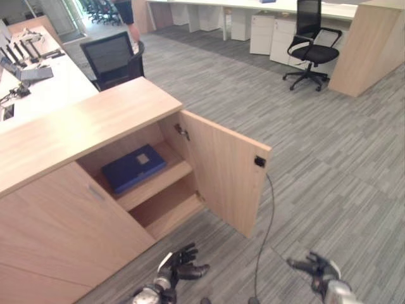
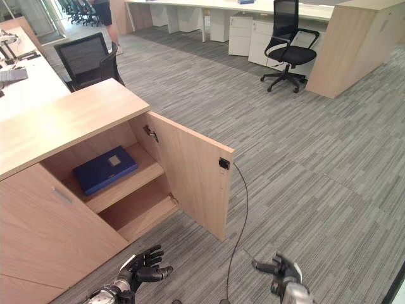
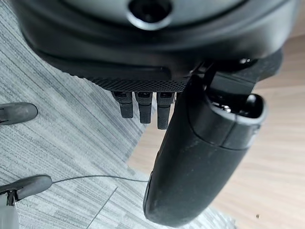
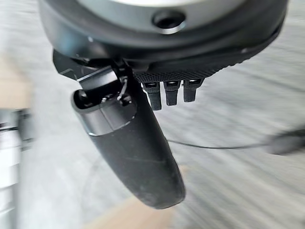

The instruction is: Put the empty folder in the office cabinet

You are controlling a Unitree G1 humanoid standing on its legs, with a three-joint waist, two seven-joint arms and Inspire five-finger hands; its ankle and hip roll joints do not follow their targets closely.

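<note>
A blue folder (image 1: pixel 133 167) lies flat on the upper shelf of the wooden office cabinet (image 1: pixel 76 130), whose right door (image 1: pixel 224 171) stands wide open. My left hand (image 1: pixel 179 266) hangs low in front of the cabinet, over the carpet, with its fingers relaxed and nothing in them. Its thumb (image 3: pixel 200 157) juts out past the short fingers (image 3: pixel 143 105) in the left wrist view. My right hand (image 1: pixel 316 269) is low at the right, over the carpet, also open and empty; its thumb (image 4: pixel 128 148) stands apart from its fingers (image 4: pixel 171 93).
The lower shelf (image 1: pixel 168 212) of the cabinet is bare. A black office chair (image 1: pixel 114 60) stands behind the cabinet beside a white desk (image 1: pixel 38 88). Another chair (image 1: pixel 313 47) and a wooden partition (image 1: pixel 370 47) stand far right. Grey carpet stretches between.
</note>
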